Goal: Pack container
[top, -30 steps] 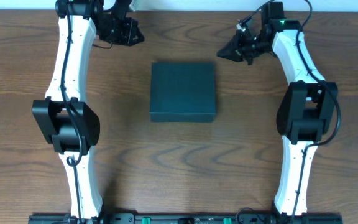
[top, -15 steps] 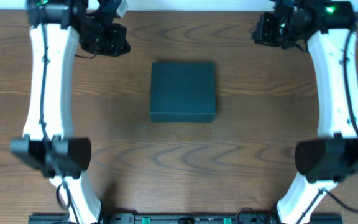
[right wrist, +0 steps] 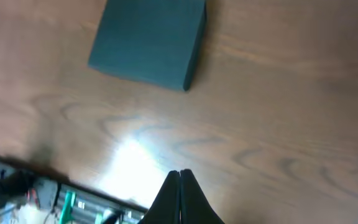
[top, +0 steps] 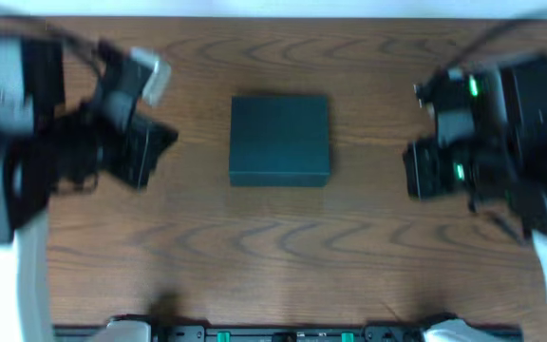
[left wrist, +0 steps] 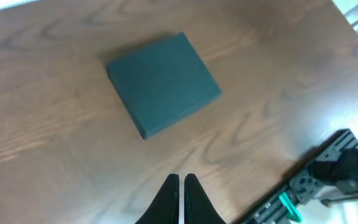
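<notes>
The container is a dark teal-black square box. It lies shut and flat on the wooden table at the middle. It also shows in the left wrist view and in the right wrist view. My left gripper is blurred, high above the table to the left of the box. Its fingers are shut and empty. My right gripper is blurred to the right of the box. Its fingers are shut and empty. No snack packets are in view.
A black metal rail with green parts runs along the table's front edge. It also shows in the left wrist view and in the right wrist view. A bright glare patch lies on the wood.
Both arms have swung from the far edge of the table outward and toward the front, and they now look larger and blurred. The box has not moved.
</notes>
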